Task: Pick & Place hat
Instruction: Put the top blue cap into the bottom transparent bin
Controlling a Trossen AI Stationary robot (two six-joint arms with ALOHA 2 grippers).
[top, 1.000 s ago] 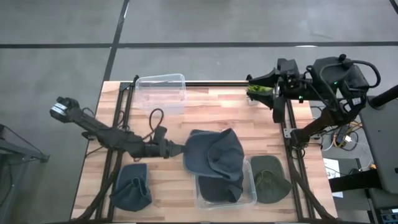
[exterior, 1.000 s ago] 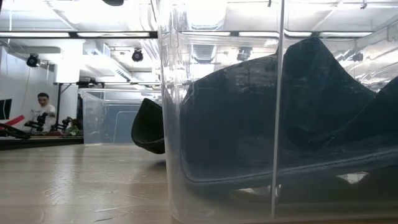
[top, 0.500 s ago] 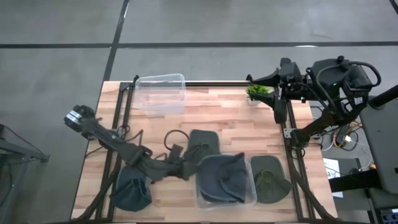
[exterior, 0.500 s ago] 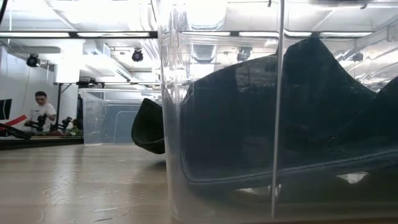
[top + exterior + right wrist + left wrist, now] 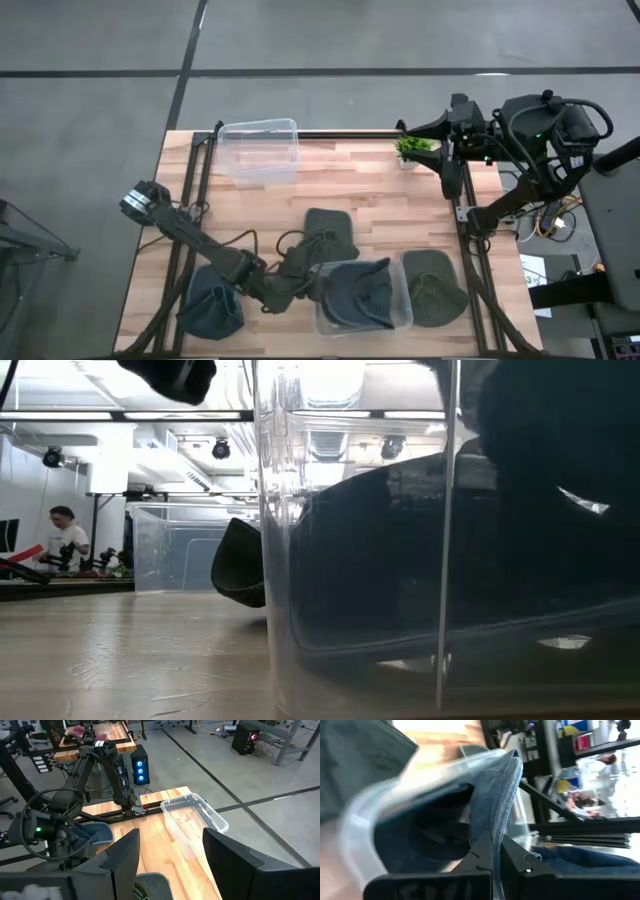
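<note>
Hat (image 5: pixel 358 290) — soft blue denim, crumpled — sits in the clear plastic bin (image 5: pixel 400 318), left pincer (image 5: pixel 495 851) pinching its brim.

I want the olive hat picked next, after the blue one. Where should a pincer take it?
The olive hat lies flat on the table, crown up, just right of the clear bin. Probably best to come straight down and pinch the raised crown or the brim on the side away from the bin, since that side is open.

matt denim-like cloth hat (image 5: pixel 358 293) in glossy clear plastic bin (image 5: pixel 404 316) on wood table (image 5: pixel 370 190).
</note>
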